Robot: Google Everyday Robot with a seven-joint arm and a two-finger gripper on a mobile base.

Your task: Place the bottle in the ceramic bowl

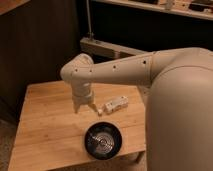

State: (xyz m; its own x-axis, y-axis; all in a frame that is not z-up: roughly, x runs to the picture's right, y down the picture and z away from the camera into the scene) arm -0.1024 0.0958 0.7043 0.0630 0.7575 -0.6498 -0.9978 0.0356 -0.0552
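The white oblong bottle [115, 105] lies on its side on the wooden table [45, 125], its small cap end pointing left. The glossy black ceramic bowl [103, 140] with shiny rings inside sits near the table's front edge, below the bottle. My gripper [85, 108] hangs from the white arm over the table, just left of the bottle and above-left of the bowl. Its two fingers point down, spread apart and holding nothing.
My large white arm and body [180, 115] fill the right side and cover the table's right part. A dark wall and a grey shelf ledge [107, 48] lie behind the table. The table's left half is bare wood.
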